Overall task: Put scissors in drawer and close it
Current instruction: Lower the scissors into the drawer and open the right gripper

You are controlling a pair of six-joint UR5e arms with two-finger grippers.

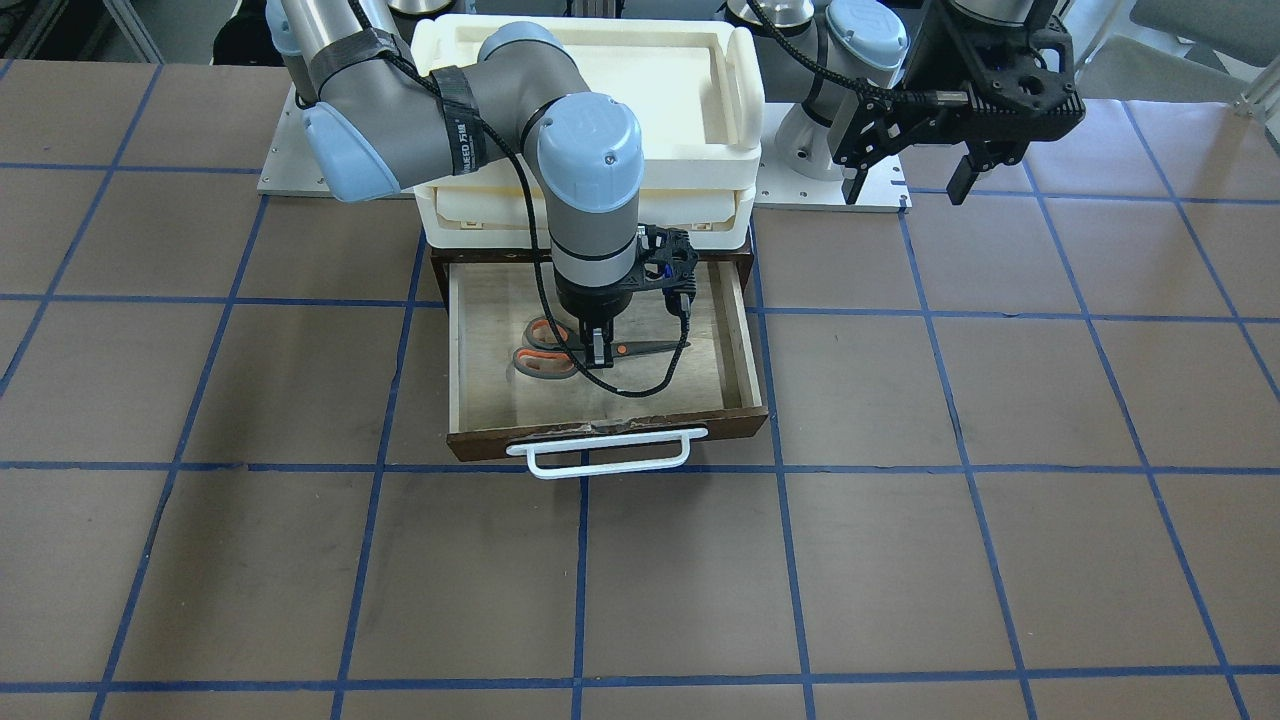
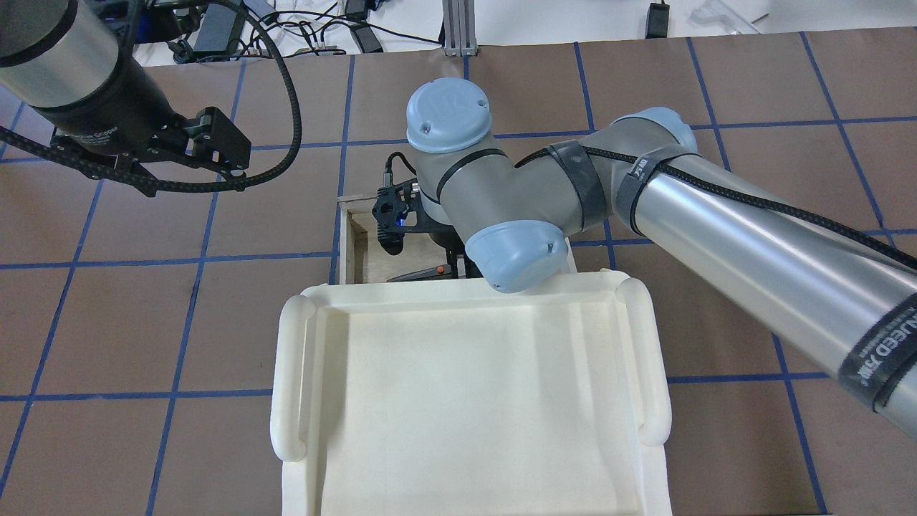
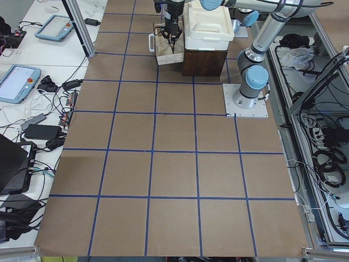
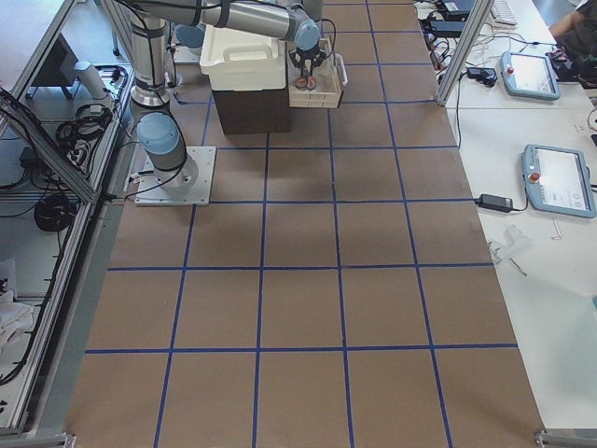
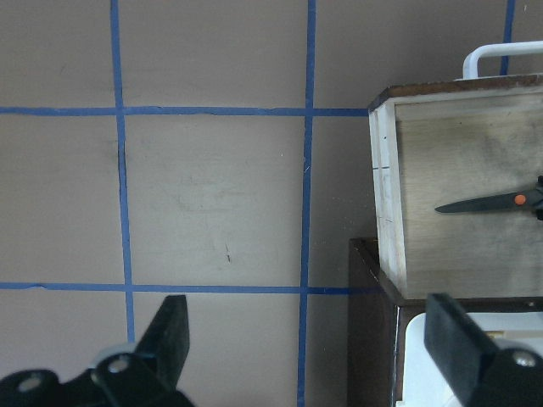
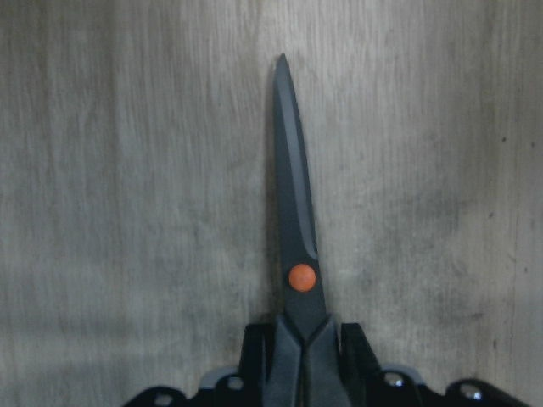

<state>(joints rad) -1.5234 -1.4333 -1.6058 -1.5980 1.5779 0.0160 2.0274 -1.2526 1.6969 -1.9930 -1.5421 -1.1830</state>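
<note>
The scissors (image 1: 645, 348) lie low inside the open wooden drawer (image 1: 737, 340), grey-and-orange handles toward my right side and dark blades pointing toward my left. The drawer's dark front carries a white bar handle (image 1: 600, 455). My right gripper (image 1: 600, 355) reaches straight down into the drawer. In the right wrist view its fingers (image 6: 254, 352) press both sides of the scissors (image 6: 293, 212) just behind the orange pivot dot. My left gripper (image 1: 908, 188) hangs open and empty above the table beside the drawer. Its wrist view shows the drawer's side wall (image 5: 386, 212) and the blade (image 5: 488, 203).
A cream-white plastic tray unit (image 1: 740, 100) sits on the dark brown cabinet (image 5: 369, 339) directly behind the drawer, and its rim (image 2: 301, 373) hides most of the drawer from overhead. The brown table has blue grid tape. The arm bases (image 1: 830, 150) stand behind.
</note>
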